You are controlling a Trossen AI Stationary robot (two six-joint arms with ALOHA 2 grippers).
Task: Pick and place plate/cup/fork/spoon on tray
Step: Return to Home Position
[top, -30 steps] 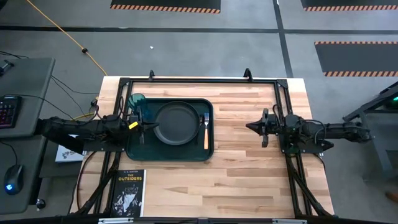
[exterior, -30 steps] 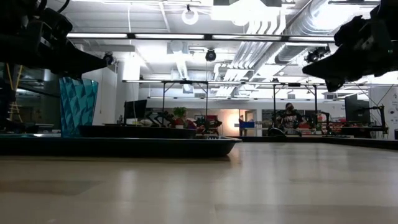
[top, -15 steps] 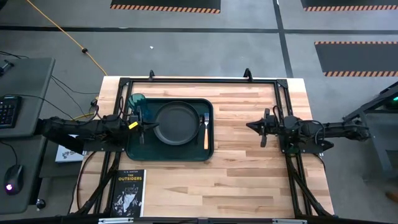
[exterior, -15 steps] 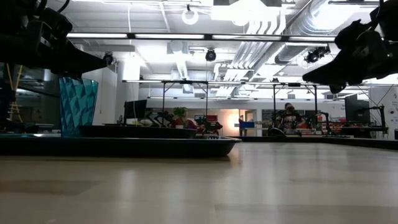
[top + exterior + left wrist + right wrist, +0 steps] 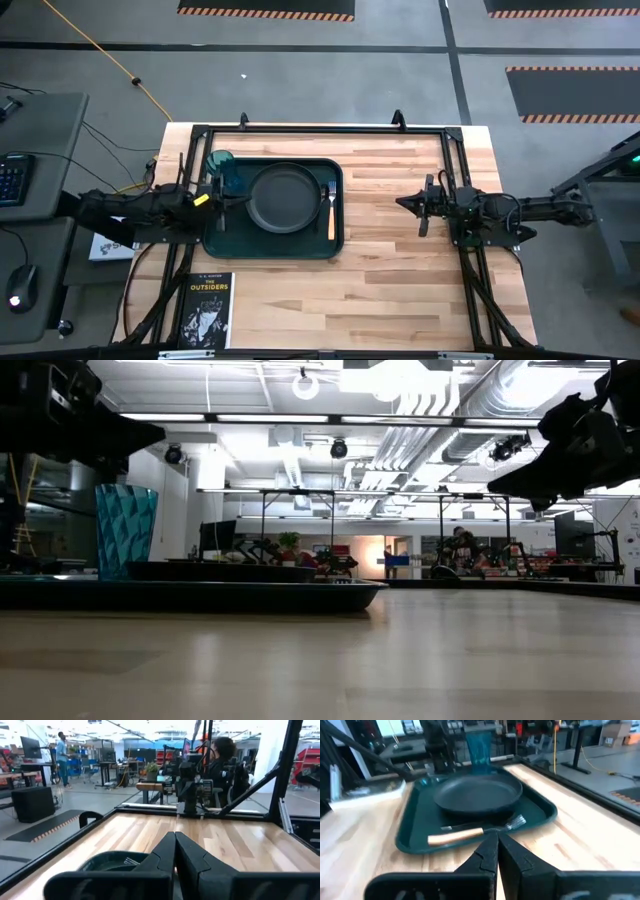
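Open-plan robotics lab, exposed ceiling ducts (image 5: 470, 400), rows of workbenches (image 5: 150, 785), hazard-striped floor mats (image 5: 266, 9), concrete floor (image 5: 330, 80)

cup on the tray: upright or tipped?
Upright. The cup stands vertical on the tray in the low view; from above, its round mouth faces up.

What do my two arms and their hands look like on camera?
Both arms are matte black and jointed. The left hand and right hand each end in two dark wedge-shaped fingers tapering to a point. A yellow tag marks the left wrist; looped black cables run along the right arm.
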